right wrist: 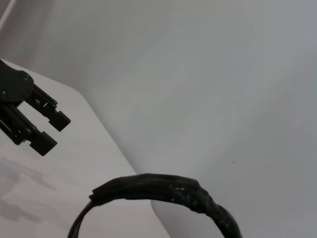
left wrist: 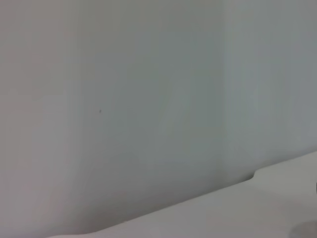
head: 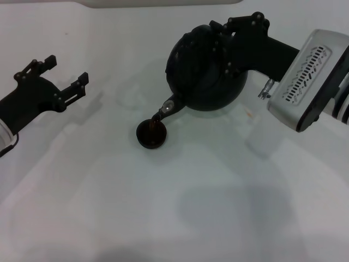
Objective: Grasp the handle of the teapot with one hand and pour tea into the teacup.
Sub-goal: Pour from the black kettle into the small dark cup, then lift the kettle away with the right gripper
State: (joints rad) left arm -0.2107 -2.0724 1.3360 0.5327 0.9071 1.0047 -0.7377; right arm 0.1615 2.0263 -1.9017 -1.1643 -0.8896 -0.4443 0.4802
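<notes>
From the head view, the round matte black teapot [head: 204, 73] was tilted toward the robot's left above the white table [head: 163, 207], its silvery-tipped spout [head: 166, 108] just over the teacup [head: 151, 134]. A thin brown stream ran from the spout into this small, low, bowl-like cup. The right gripper [head: 223, 49] was clamped on the handle, which its black fingers mostly hid. The left gripper [head: 68, 76] hung well apart to the left, fingers spread and holding nothing.

The left wrist view showed only a blank pale wall [left wrist: 148, 99] and a strip of white surface.

In the right wrist view, the handle [right wrist: 163, 191] arched across as a thick, rough-textured black band, its ends cut off. The left gripper [right wrist: 49, 130] appeared farther off, fingers apart.
</notes>
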